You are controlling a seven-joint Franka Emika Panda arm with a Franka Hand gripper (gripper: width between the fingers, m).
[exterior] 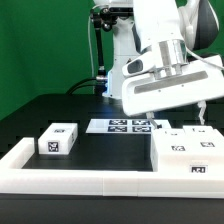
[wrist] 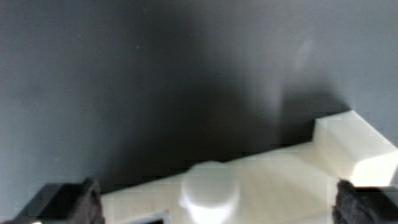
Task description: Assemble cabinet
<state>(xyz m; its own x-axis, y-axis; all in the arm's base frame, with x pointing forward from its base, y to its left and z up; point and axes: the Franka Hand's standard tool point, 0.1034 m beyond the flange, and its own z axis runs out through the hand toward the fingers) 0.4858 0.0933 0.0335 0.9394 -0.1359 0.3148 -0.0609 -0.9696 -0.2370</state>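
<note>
Arm (exterior: pixel 150 30): upper links cut off by the exterior view's top edge.
Marker board (exterior: pixel 128 126): tags too small to read.
Cabinet blocks, small (exterior: pixel 57 140) and large (exterior: pixel 185 152): tag patterns too small to read.
Border rail (exterior: pixel 60 182): cut off at both side edges of the exterior view.
Jaws: only dark tips seen in the wrist view, the rest cut off by the picture's edge.
White cabinet part (wrist: pixel 267 175): blurred and cut off in the wrist view; impossible to tell which block.
Surface (wrist: pixel 160 80): blurred, without detail.

The cabinet blocks (exterior: pixel 57 139) are white with black-and-white square tags (exterior: pixel 52 146), the table (exterior: pixel 110 150) black, the backdrop (exterior: pixel 40 50) green.
</note>
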